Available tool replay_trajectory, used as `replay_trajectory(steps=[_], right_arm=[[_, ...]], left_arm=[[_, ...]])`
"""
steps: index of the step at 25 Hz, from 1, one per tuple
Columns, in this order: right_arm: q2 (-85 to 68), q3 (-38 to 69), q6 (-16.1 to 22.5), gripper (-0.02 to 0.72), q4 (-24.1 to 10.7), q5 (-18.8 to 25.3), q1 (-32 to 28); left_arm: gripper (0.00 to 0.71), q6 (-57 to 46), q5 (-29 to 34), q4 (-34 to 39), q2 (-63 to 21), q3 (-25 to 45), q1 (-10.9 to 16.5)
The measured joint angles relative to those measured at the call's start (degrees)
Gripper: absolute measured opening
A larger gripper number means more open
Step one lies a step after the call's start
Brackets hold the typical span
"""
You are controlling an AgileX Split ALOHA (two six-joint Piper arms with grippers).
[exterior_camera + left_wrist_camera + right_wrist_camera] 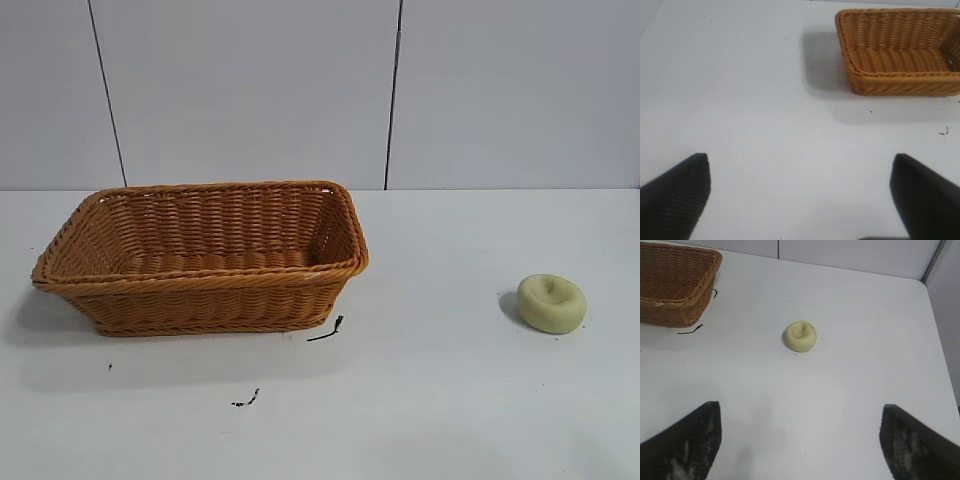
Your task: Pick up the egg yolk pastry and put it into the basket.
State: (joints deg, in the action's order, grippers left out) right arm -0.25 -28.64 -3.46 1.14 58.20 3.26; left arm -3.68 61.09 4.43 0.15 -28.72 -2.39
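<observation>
Here egg yolk pastry (551, 303) on table (450, 400), well apart from basket (200, 258); left hand (800, 200), right hand (800, 440) both spread wide, holding nothing.

white table (450, 400), small black scraps (326, 331)

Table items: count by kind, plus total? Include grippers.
Basket: 1, orange-brown wicker, nothing visible inside
Pastry: 1, pale yellow, on the table apart from the basket
Black scraps: 2, on the table near the basket's front
Grippers: 2, left gripper and right gripper, both open, seen in wrist views only
Total: 6
</observation>
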Motion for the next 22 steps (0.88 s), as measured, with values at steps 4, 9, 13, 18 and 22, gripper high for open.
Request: replay_trajectory(steps=[4,9,13,18,22], right_arm=[[0.0,0.0,0.0,0.597,0.0,0.0,0.0],[0.0,0.0,0.0,0.597,0.0,0.0,0.0],[0.0,0.0,0.0,0.604,0.0,0.0,0.0],[6.88,-0.39,0.0,0.671,0.0,0.33,0.0],[19.89,-4.13,0.0,0.68,0.0,0.54,0.0]], left_arm=[[0.696,0.0,0.0,0.0,0.0,0.0,0.0],[0.696,0.0,0.0,0.0,0.0,0.0,0.0],[0.696,0.0,0.0,0.0,0.0,0.0,0.0],[0.696,0.0,0.0,0.0,0.0,0.0,0.0],[0.696,0.0,0.0,0.0,0.0,0.0,0.0]])
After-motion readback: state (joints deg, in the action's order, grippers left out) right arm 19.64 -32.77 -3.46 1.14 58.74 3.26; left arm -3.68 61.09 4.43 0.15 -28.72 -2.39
